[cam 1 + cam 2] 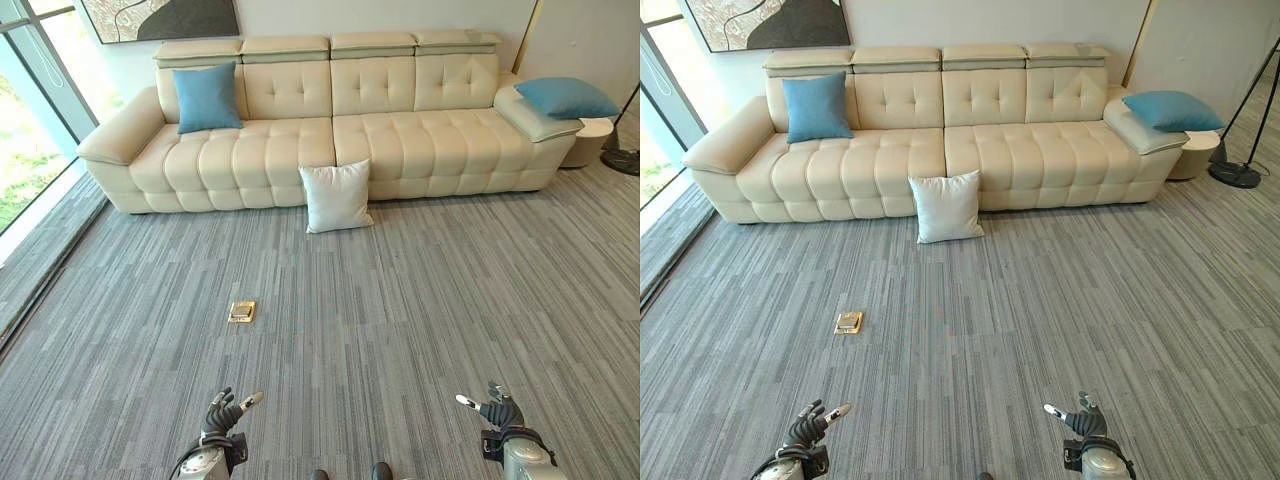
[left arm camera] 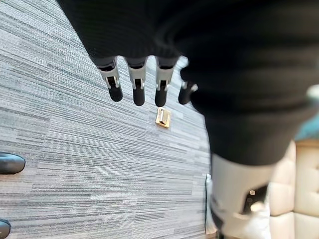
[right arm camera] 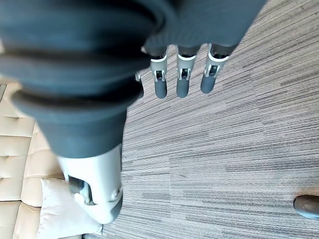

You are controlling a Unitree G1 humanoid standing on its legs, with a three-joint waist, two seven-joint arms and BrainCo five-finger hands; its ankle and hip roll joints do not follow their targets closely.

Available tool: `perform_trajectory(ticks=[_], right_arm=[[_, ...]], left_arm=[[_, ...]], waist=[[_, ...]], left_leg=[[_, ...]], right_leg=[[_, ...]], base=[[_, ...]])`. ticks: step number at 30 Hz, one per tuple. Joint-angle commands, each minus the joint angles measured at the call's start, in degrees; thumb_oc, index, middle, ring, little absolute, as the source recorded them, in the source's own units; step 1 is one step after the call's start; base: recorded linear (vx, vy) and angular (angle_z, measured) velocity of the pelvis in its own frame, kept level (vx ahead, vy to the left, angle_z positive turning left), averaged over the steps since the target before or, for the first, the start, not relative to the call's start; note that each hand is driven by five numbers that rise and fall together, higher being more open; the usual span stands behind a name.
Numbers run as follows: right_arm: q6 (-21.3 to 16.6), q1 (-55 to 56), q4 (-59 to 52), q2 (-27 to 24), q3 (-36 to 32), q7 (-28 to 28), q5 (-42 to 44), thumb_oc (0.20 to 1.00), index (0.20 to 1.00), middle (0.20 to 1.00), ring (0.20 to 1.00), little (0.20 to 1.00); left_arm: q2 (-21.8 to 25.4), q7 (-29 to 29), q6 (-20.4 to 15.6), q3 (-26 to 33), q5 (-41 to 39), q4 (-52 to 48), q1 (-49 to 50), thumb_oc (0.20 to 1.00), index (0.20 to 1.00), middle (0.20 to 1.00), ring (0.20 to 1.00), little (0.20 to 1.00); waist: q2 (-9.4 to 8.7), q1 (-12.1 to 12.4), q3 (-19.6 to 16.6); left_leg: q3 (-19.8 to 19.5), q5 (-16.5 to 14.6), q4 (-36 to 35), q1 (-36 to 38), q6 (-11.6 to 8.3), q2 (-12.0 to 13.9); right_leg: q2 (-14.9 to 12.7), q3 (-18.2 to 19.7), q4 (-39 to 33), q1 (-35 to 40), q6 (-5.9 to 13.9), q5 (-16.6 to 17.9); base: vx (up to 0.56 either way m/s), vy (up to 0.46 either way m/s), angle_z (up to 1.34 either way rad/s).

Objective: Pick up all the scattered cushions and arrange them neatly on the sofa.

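We are standing well back from the sofa with both hands low at the near edge of the head views, the left hand (image 1: 224, 415) and the right hand (image 1: 497, 408), each carrying nothing; in the wrist views the fingers (image 2: 138, 90) of the left and the fingers (image 3: 182, 82) of the right are hanging loosely extended over bare grey carpet (image 1: 420, 310), so we are logging both as open and empty. We are judging the step in hand to be the approach: nothing is grasped yet, and the one cushion not yet on the furniture is the white cushion (image 1: 337, 196), which is sitting on the floor and leaning upright against the front of the cream sofa (image 1: 300, 140) near its middle, well apart from both hands. Between us and it, a small brass floor plate (image 1: 241, 311) is lying flush in the carpet, slightly to our left. Further back, a blue cushion (image 1: 207, 97) is standing against the backrest at the sofa's left end, and a second blue cushion (image 1: 566, 97) is lying flat on the right armrest. The next move, as we are reading it, is calling for walking forward, then lowering both hands to the white cushion's sides.
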Motion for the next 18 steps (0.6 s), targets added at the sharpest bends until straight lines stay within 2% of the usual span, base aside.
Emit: perform_trajectory(ticks=[1,18], right_arm=[[-0.76,-2.66,0.42,-1.47,-1.24,-0.42,-1.18,1.0,1.0,1.0,1.0,1.0],[-0.25,-1.66,0.84,-0.86,-0.77,-1.07,-1.34,1.0,1.0,1.0,1.0,1.0]], left_arm=[[0.44,0.08,-1.15,-1.47,2.57,0.77,-2.92,1.0,1.0,1.0,1.0,1.0],[0.71,1.0,-0.62,-1.38,2.7,0.89,-2.98,1.0,1.0,1.0,1.0,1.0]], waist=[[-0.45,0.24,1.22],[-0.63,0.08,2.45]], left_leg=[[0.71,-5.68,0.09,1.51,-2.88,0.38],[0.14,-5.57,0.09,0.4,-3.01,0.39]], right_leg=[[-2.12,-1.52,0.07,2.96,4.26,-9.98],[-2.17,-2.18,0.07,2.1,4.39,-10.28]], base=[[0.0,0.0,0.0],[0.03,-0.005,0.04]])
